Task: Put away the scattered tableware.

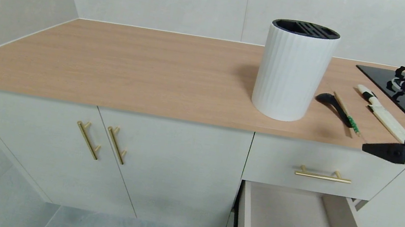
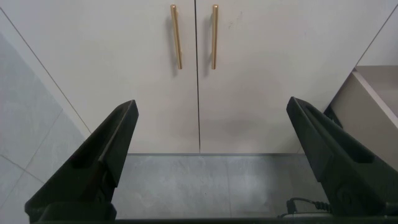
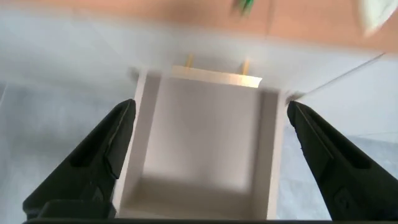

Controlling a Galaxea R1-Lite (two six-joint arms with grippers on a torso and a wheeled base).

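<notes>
Wooden countertop meets tiled wall along its back and left edges, and a wide stretch of plain wood lies between the left edge and the holder. Below the front edge are pale cabinet doors, shut. Under the right part a lower drawer is pulled out. A white ribbed holder stands upright right of the middle, nearer the front edge than the back. A black hob sits at the back right.

Between holder and hob lies the tableware. A white knife is closest to the hob. A black spoon is just beside the holder, and chopsticks rest against its handle, their green tips near the front edge.

The right gripper hangs just off the front edge by the knife, above the drawer, its fingers wide apart and holding nothing. The left gripper faces the cabinet doors low down, its fingers equally wide apart, empty.
</notes>
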